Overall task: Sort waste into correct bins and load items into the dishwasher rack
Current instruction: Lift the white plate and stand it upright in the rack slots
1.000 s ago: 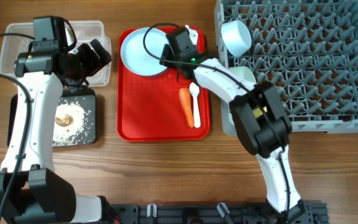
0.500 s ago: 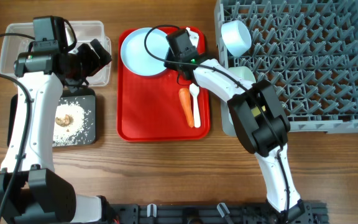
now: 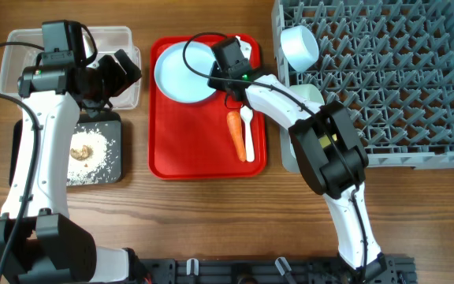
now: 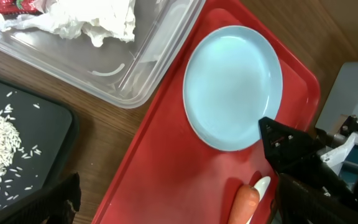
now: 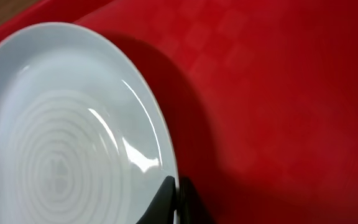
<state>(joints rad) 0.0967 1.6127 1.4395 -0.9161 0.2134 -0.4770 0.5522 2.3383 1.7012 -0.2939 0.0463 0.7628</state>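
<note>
Right gripper (image 5: 176, 198) pinched on the near rim of the pale blue plate (image 5: 61, 143). The plate sits at the back of the red tray (image 5: 278, 93), with its gripped edge apparently tipped up. Step: loading the plate into the dish rack (image 3: 385, 79). Next: lift clear of the tray, carry right, and stand it between the tines. Left gripper (image 3: 120, 69) spread, empty, over the clear bin (image 3: 22, 55).

White arm shells (image 3: 34, 150), black joints (image 3: 333, 154), thin black cables (image 3: 6, 45).
</note>
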